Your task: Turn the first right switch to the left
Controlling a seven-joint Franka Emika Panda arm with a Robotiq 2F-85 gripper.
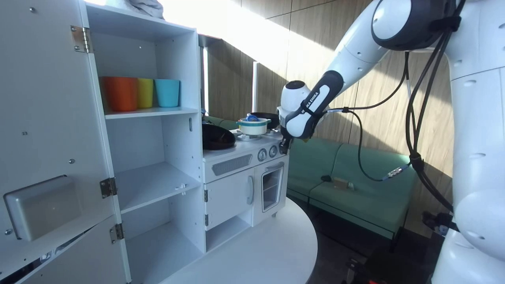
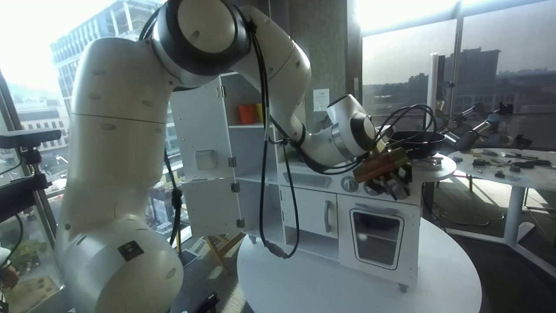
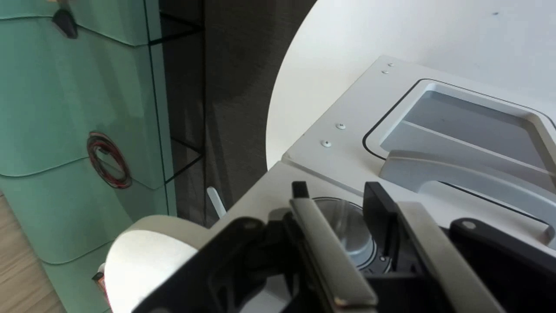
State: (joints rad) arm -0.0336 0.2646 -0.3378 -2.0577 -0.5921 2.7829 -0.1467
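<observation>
In an exterior view, hard sunlight slants across the wood-panelled wall (image 1: 315, 47), blown white at top centre. In an exterior view, we see glare bleach the window (image 2: 26, 65), upper left. In the wrist view, the gripper (image 3: 338, 191) is blurred toward the bottom.

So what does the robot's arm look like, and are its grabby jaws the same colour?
No, they're different! The arm is mostly white, with smooth, rounded parts and black bands. White letters near its end include "EMIKA". Black cables run alongside, strapped on in places. The jaws look black and blocky, with long, flat grey metal strips.
</observation>
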